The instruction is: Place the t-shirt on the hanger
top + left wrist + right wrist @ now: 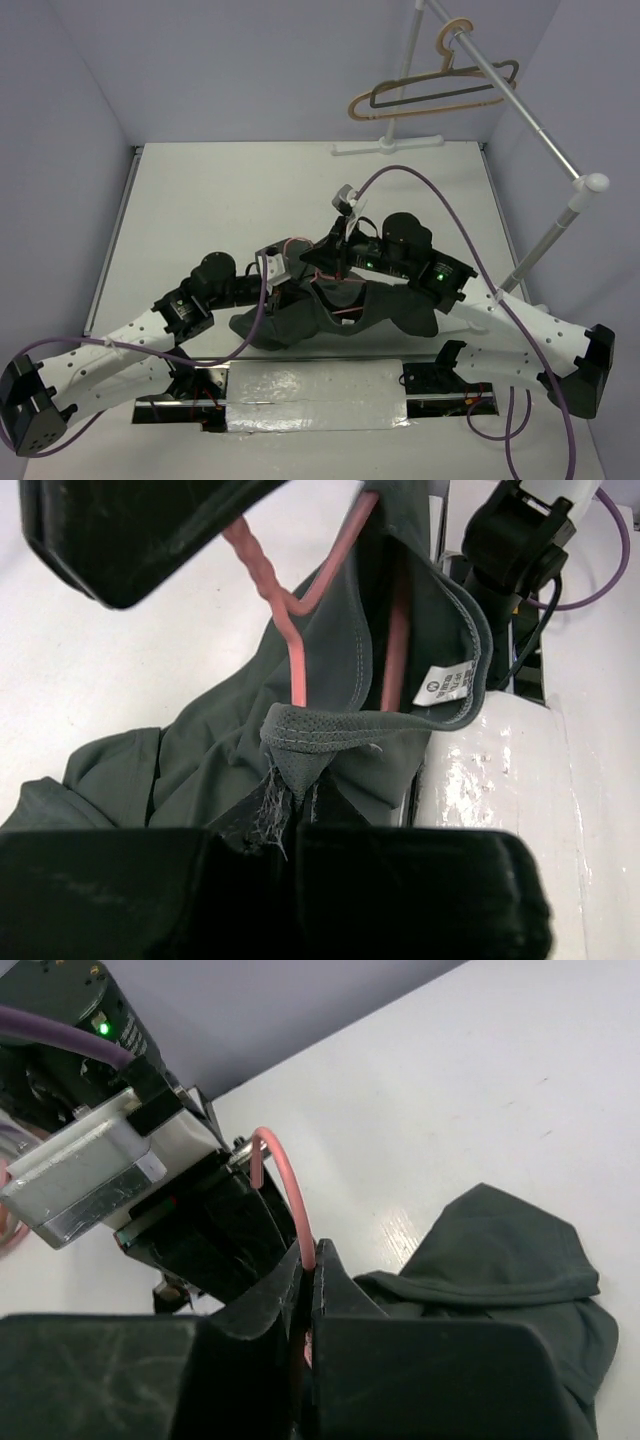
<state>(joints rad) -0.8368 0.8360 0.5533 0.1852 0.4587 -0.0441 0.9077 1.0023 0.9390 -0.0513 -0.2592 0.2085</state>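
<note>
The dark grey t-shirt [345, 318] is held up by its collar above the white table between both arms. The thin pink hanger [300, 650] runs inside its neck opening, and the twisted stem sticks out above the collar. My left gripper [292, 810] is shut on the collar's edge [300, 742], by the white label. My right gripper [308, 1265] is shut on the hanger's hook [285, 1185], just above the shirt [500, 1270]. In the top view the two grippers, left [288, 292] and right [318, 262], meet over the shirt. Most of the hanger is hidden by fabric.
A clothes rail [520, 100] on a white stand rises at the back right, carrying a tan hanger [400, 100] and a dark grey hanger [450, 95]. A shiny taped strip [320, 392] lines the near edge. Purple cables [440, 200] loop over the right arm.
</note>
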